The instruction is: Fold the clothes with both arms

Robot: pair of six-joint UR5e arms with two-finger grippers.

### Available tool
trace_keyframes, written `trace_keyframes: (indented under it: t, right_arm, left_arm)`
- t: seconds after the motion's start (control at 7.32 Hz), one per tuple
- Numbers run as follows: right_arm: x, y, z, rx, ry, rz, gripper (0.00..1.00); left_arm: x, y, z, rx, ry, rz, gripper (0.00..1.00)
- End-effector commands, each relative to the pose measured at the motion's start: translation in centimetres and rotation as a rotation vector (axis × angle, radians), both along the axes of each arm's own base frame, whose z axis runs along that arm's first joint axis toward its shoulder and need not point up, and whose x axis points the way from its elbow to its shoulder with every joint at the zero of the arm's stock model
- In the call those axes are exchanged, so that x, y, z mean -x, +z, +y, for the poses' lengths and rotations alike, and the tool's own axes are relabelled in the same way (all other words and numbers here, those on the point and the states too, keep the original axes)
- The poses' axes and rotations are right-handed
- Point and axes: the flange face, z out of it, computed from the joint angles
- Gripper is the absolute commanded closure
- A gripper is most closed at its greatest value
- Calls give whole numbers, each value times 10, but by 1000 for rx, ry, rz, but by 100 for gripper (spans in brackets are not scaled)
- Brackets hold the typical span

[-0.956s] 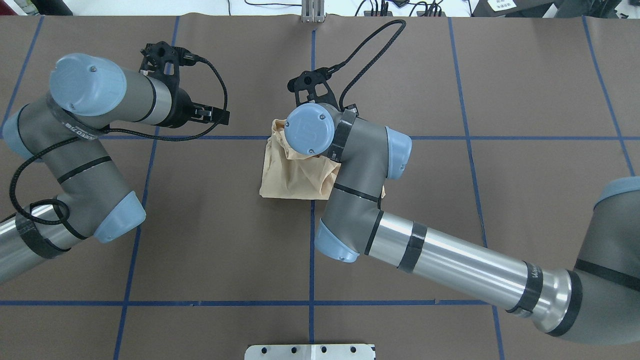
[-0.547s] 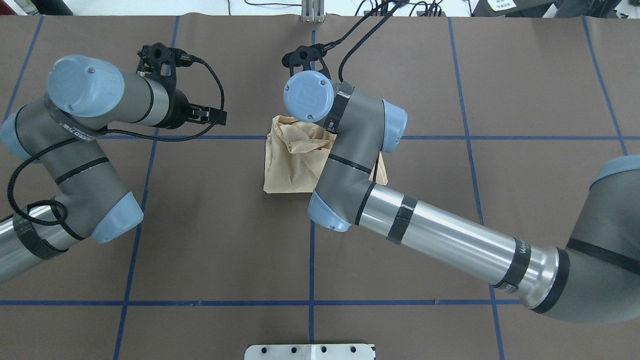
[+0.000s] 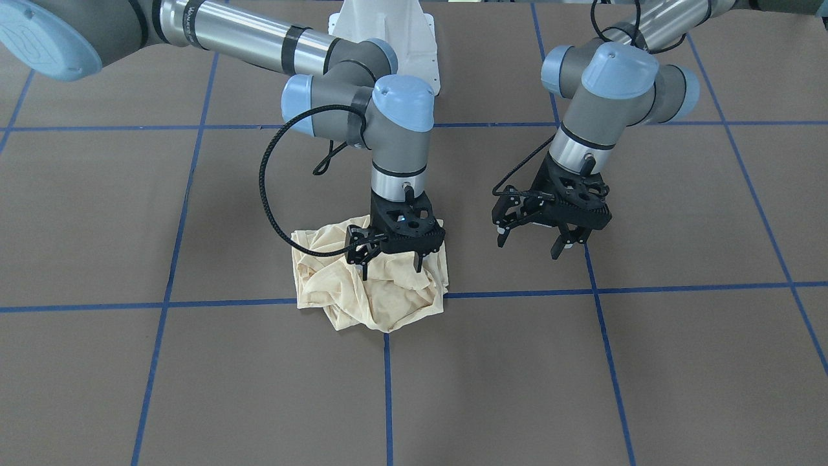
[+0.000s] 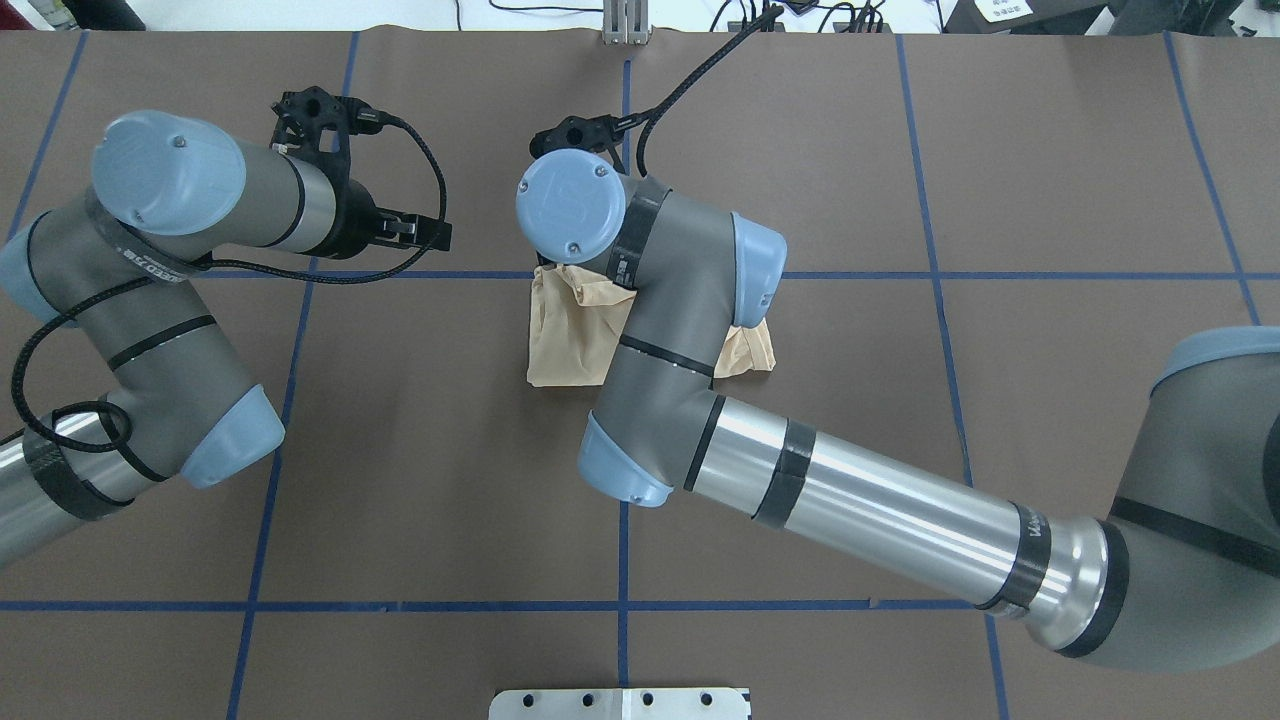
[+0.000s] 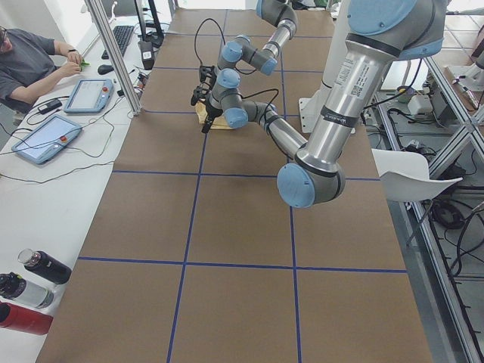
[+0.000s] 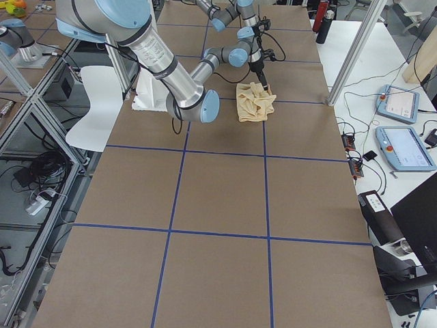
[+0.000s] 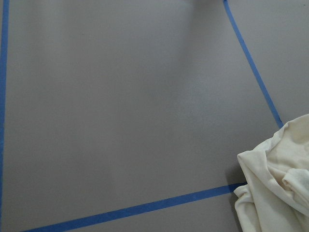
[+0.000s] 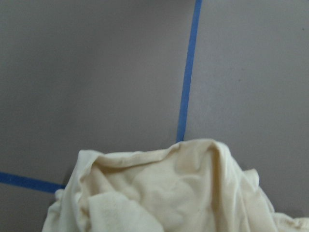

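Observation:
The cream-yellow T-shirt (image 3: 372, 285) lies crumpled in a heap near the table's middle, on a crossing of blue tape lines. Its print and neck label are hidden. My right gripper (image 3: 392, 264) points down at a slant over the heap's far half, jaws apart, with nothing between them; its fingertips are at or just above the cloth. In the overhead view the right arm covers that gripper and much of the shirt (image 4: 565, 335). My left gripper (image 3: 529, 244) hangs open and empty above bare table beside the shirt. The shirt also shows in the left wrist view (image 7: 277, 186) and the right wrist view (image 8: 164, 193).
The brown table cover (image 4: 420, 450) carries a grid of blue tape lines (image 4: 300, 606). The white pedestal base (image 3: 388, 26) stands at the robot's edge. An operator (image 5: 30, 64) sits beyond the far side with tablets; bottles (image 5: 30, 291) stand off the table's end.
My right wrist has swung toward the far side and toward the left arm, off the shirt's middle. The shirt heap has shifted slightly. The left arm has hardly moved.

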Motion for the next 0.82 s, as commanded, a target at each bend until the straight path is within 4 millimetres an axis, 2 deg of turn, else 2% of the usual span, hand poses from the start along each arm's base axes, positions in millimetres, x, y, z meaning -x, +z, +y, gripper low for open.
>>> trace_keyframes:
  t: [0.0, 0.14, 0.27, 0.41, 0.68]
  right_arm:
    - [24, 4, 39, 8, 12, 59, 9]
    - [17, 2, 54, 13, -1, 74, 15]
    - [6, 10, 80, 10, -25, 70, 23]
    - [6, 28, 101, 5, -15, 75, 29]
    - [8, 43, 107, 25, -3, 87, 32]
  left_arm:
    - [1, -1, 1, -1, 0, 2, 0]
    - [1, -1, 1, -1, 1, 3, 0]
    - [1, -1, 1, -1, 1, 3, 0]
    - [1, -1, 1, -1, 0, 2, 0]
    - [1, -1, 1, -1, 0, 2, 0]
